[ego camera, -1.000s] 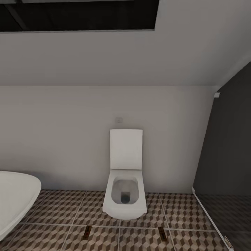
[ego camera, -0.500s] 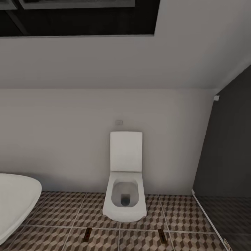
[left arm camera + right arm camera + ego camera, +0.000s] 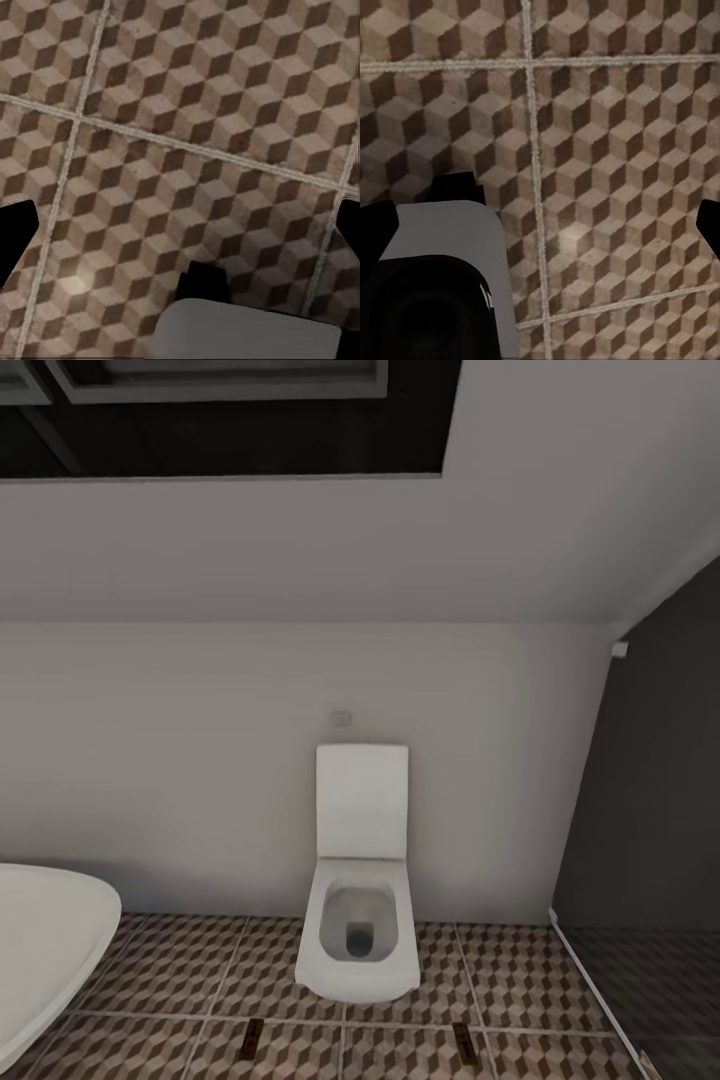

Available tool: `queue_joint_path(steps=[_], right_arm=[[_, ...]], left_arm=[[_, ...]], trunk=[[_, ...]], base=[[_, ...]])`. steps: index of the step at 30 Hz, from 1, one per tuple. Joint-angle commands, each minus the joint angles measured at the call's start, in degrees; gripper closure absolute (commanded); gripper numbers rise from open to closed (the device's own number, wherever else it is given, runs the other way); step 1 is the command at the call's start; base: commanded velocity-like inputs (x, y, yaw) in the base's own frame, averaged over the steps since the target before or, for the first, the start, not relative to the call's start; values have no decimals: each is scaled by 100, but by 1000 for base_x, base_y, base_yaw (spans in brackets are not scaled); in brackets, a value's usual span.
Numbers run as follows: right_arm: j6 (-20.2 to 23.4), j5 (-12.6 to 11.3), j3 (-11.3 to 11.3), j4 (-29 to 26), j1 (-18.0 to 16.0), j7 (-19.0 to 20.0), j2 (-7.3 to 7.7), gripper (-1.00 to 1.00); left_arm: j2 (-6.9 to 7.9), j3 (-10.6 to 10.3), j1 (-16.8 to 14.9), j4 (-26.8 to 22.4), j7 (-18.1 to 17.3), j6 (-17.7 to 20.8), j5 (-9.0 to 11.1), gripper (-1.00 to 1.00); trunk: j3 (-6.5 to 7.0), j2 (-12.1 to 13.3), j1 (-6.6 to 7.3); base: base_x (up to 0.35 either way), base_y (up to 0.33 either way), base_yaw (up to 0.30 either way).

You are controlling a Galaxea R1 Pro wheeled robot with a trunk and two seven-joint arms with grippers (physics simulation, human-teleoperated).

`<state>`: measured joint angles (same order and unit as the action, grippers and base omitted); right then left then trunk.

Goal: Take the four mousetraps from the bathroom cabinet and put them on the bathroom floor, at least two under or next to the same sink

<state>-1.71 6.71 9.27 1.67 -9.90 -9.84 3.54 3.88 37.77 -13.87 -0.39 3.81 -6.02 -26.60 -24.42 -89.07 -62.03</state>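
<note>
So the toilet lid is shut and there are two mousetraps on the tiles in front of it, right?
Not quite. The head view shows the toilet with its lid raised against the wall and the bowl open. The two mousetraps do lie on the bathroom floor in front of it.

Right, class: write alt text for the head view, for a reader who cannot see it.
A white toilet with its lid up stands against a pale wall on the cube-patterned bathroom floor. Two small brown mousetraps lie on the tiles in front of it, and a rounded white bathtub edge shows at the left.
</note>
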Motion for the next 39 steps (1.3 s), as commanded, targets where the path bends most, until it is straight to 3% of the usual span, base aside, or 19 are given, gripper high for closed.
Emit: queue_joint_path(steps=[1,11,27,39], right_arm=[[-12,60,48,18,-6,-19,2,-100],[51,104,48,18,24,-16,27,-100],[642,915,57,18,142,24,-4,-100],[631,1046,65,14,169,36,-23,-100]], left_arm=[[-10,39,15,12,25,-28,-65,-100],[-161,23,206,12,22,-70,-134,-100],[-259,19,378,12,23,-329,-235,-100],[-265,19,392,12,23,-375,-236,-100]], trunk=[[12,38,23],[192,439,243],[479,1081,594],[695,1562,858]], base=[[0,0,0],[0,0,0],[0,0,0],[0,0,0]])
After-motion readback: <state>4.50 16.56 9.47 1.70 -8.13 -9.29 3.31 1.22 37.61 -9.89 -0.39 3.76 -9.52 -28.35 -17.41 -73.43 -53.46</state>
